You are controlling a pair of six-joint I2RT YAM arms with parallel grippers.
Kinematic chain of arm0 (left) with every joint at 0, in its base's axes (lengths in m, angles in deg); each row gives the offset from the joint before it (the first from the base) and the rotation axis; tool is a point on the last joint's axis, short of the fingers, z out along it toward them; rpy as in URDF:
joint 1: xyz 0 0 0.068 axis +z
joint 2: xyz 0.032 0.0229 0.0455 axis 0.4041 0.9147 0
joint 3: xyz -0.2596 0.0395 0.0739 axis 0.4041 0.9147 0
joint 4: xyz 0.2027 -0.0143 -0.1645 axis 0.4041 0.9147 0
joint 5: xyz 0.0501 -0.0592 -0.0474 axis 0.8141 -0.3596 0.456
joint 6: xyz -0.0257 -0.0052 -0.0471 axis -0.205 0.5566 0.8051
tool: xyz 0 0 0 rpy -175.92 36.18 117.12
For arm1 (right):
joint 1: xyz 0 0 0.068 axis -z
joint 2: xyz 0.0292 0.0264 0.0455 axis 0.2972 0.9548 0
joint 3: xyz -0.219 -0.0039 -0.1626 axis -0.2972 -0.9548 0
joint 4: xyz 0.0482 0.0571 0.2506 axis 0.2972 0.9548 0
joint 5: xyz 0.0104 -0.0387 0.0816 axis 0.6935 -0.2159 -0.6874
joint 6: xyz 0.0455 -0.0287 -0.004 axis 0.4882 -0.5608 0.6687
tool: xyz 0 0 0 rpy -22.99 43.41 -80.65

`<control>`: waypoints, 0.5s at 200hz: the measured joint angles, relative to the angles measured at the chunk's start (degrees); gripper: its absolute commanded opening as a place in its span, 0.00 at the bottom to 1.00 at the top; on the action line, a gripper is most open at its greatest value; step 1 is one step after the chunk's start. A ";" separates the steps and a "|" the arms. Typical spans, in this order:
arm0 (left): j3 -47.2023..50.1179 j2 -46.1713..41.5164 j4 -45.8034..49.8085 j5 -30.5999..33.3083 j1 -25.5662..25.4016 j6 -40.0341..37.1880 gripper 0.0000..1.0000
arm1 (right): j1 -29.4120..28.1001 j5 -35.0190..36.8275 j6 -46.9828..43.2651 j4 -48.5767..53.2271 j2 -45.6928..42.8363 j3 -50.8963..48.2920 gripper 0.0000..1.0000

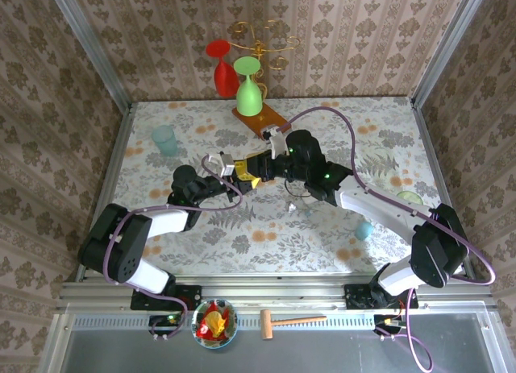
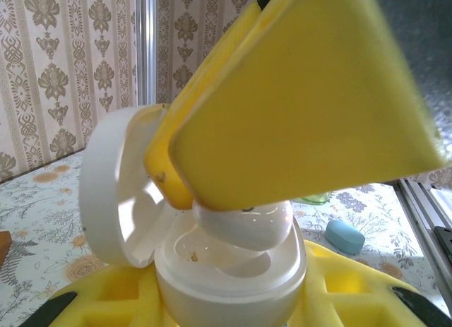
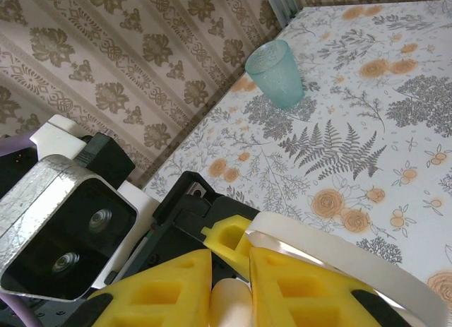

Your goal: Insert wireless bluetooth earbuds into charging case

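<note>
Right jaws tight on earbud (image 2: pixel 244 224), left jaws tight on open case (image 2: pixel 233 274); right-wrist view: teal cup (image 3: pixel 277 73).

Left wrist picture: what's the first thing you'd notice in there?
A round white plastic charging case, lid open, sits clamped in the left gripper. The right gripper holds, in big yellow fingers, a small white earbud right at its opening. A pale blue oval object lies behind.

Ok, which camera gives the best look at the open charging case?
The left wrist view: the charging case sits close up, lid open, an earbud at its mouth. The right wrist view catches a curved stretch of its lid; in the top external view it is too small to make out.
</note>
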 measured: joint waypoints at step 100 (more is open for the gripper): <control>0.00 -0.17 0.11 1.84 -0.26 0.20 0.03 | -0.13 0.22 2.93 -2.01 0.72 0.00 0.25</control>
